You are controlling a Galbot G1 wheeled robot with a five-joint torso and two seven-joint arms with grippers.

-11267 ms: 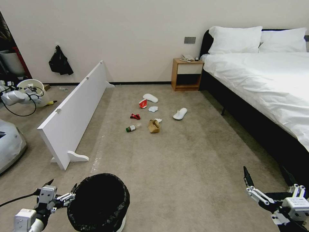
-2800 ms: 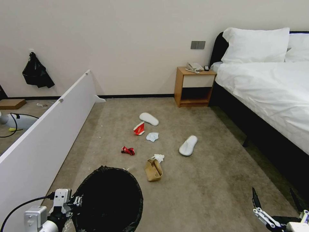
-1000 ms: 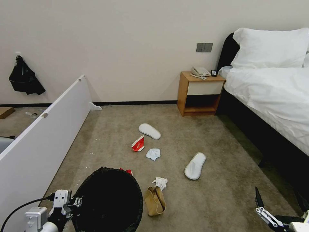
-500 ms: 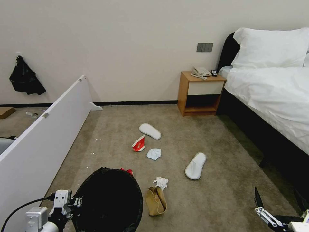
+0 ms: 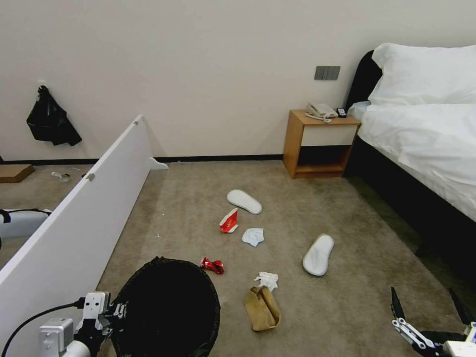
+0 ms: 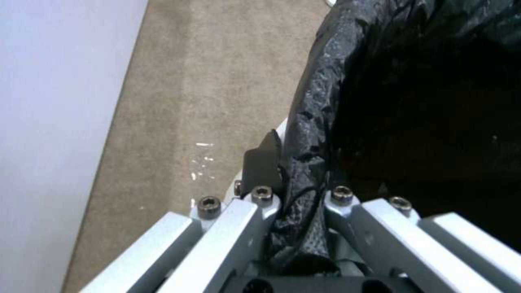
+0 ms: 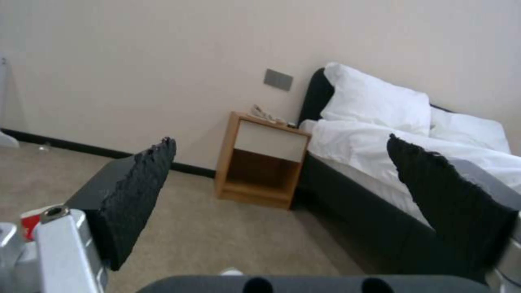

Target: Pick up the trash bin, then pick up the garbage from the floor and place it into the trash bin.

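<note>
The trash bin (image 5: 168,307), lined with a glossy black bag, hangs at the lower left of the head view. My left gripper (image 5: 116,313) is shut on its bag-covered rim (image 6: 304,162). The garbage lies on the carpet just ahead: a brown paper bag (image 5: 262,308), a white tissue (image 5: 267,280), a red wrapper (image 5: 213,266), a red-and-white carton (image 5: 229,221), another tissue (image 5: 253,236) and two white slippers (image 5: 244,202) (image 5: 318,254). My right gripper (image 5: 426,310) hovers low at the right, open and holding nothing (image 7: 287,195).
A long white board (image 5: 84,228) stands on edge along the left. A wooden nightstand (image 5: 322,144) and a bed (image 5: 426,144) with a dark frame take the right side. A limp black bag (image 5: 52,124) hangs on the far wall. Bare carpet lies between litter and bed.
The whole view has shifted, so the camera moved: the litter now sits closer and more to the right, and the red wrapper shows beside the bin's rim. The left gripper has closed; the right is still open.
</note>
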